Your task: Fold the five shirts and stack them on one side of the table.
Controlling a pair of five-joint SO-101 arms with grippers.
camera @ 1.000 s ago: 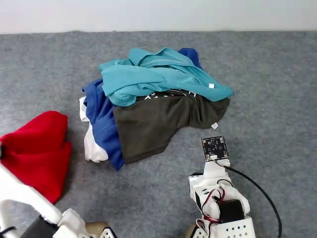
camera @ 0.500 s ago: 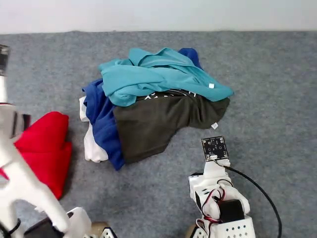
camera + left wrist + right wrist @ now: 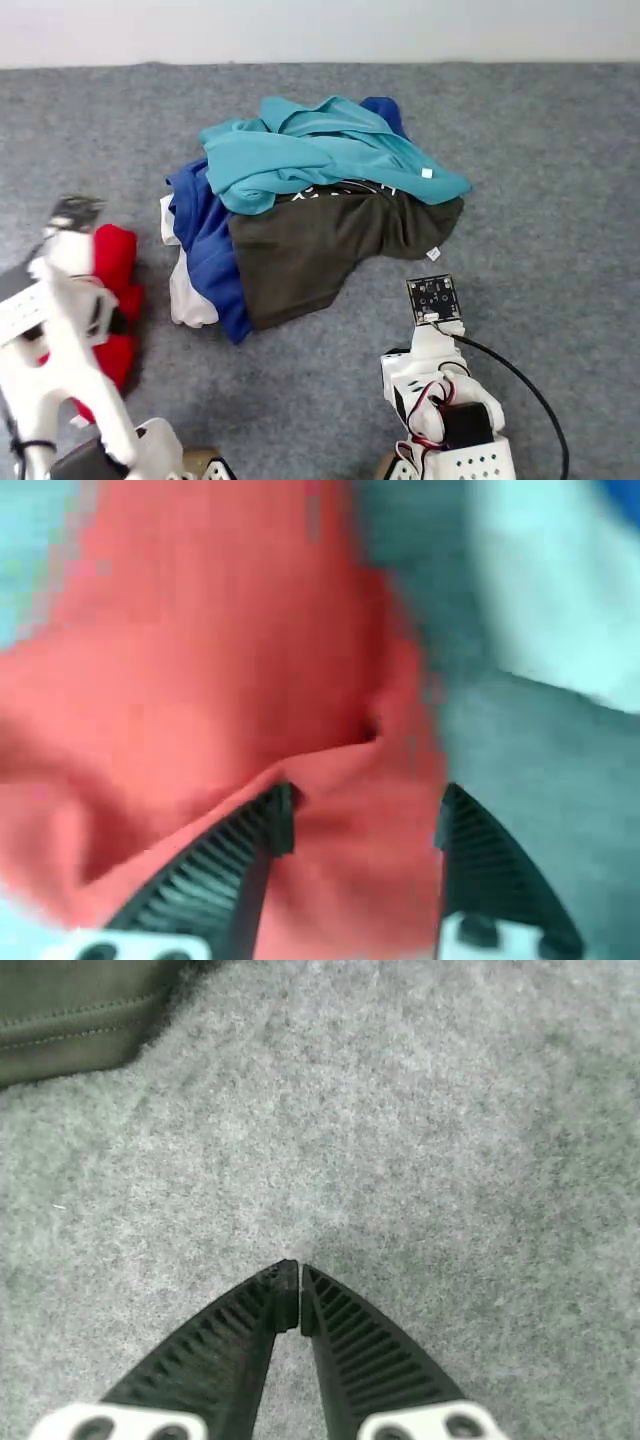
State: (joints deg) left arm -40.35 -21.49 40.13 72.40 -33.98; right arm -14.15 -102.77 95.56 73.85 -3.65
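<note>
The red shirt (image 3: 230, 650) lies at the left of the table (image 3: 550, 150), near the pile of shirts (image 3: 300, 200). It looks soft, light and floppy, so a fold is the best place to pinch. The left gripper (image 3: 365, 805) hangs over it with fingers spread, and the right gripper (image 3: 300, 1295) has its fingers pressed together.

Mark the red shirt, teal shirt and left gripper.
red shirt (image 3: 118, 258), high view, on the exposed upper fold.
teal shirt (image 3: 300, 150), high view, on the middle of its cloth.
left gripper (image 3: 367, 800), left wrist view, midway between the open fingertips, over red cloth.
</note>
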